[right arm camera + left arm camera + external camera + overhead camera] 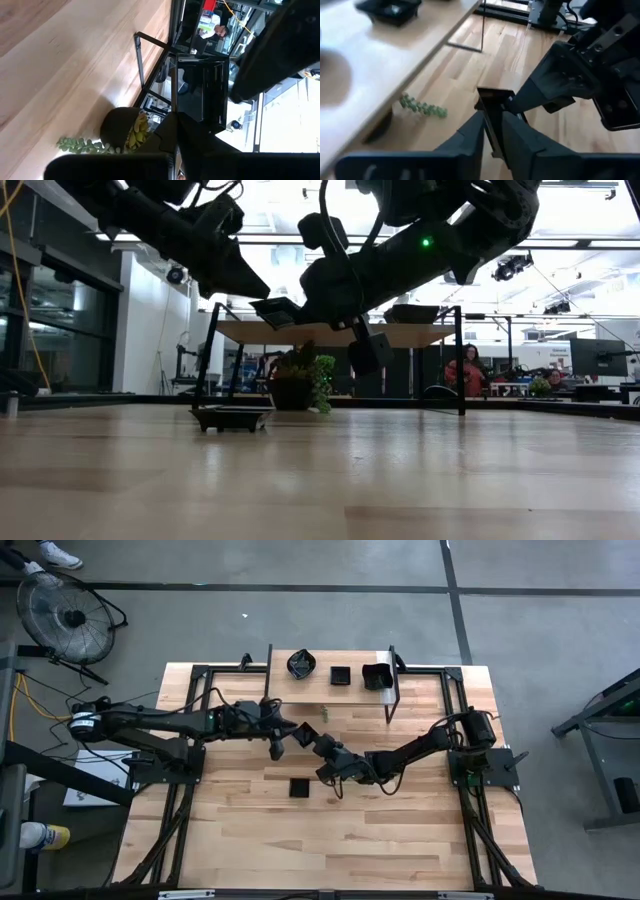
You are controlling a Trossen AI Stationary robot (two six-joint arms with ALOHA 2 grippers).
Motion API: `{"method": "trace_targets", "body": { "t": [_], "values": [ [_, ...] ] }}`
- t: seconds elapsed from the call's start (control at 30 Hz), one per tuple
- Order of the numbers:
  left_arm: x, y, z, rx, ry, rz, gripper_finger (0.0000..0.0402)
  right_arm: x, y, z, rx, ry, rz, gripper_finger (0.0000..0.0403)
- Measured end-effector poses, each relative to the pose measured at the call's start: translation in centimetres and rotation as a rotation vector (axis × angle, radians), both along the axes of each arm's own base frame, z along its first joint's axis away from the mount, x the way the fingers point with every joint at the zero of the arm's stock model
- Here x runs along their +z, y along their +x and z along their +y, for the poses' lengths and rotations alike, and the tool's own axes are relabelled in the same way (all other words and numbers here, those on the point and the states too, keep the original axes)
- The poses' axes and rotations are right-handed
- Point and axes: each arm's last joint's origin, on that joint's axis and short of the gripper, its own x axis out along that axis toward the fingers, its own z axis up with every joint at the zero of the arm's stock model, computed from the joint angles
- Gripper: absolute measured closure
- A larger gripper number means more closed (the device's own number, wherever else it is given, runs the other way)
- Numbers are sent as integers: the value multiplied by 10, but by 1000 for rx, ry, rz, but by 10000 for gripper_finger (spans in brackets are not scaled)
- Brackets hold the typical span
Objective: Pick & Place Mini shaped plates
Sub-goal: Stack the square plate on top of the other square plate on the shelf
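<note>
Grippers meet mid-table above the wood: the right gripper (175, 117) is clamped on a square plate's (202, 90) rim, and the left gripper (492, 132) is letting go of the same plate's opposite edge. Another plate (298, 787) lies on the table (400, 830) nearby; three more (340, 674) sit on the shelf (320, 692).

Shelf, plant and fan
A wooden shelf (330, 690) stands at the table's (400, 840) far edge, a small plant (305, 380) under it; a fan (70, 618) stands on the floor.
</note>
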Motion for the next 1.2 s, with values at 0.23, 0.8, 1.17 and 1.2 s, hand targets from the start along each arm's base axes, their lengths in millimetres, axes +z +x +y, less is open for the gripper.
{"method": "trace_targets", "body": {
  "t": [0.23, 0.8, 1.17, 1.2],
  "values": [
    [20, -15, 0, -24, 227, -20, 258, 0, -1, -1, -47, 5, -19, 402],
    [55, -86, -6, 36, 423, -11, 246, 43, -12, -33, -177, 99, -149, 402],
    [55, -81, -9, -97, 504, -5, 246, 115, -57, -73, -262, 372, -353, 402],
    [55, -81, -9, -103, 510, -6, 246, 118, -60, -74, -259, 399, -372, 402]
  ]
}}
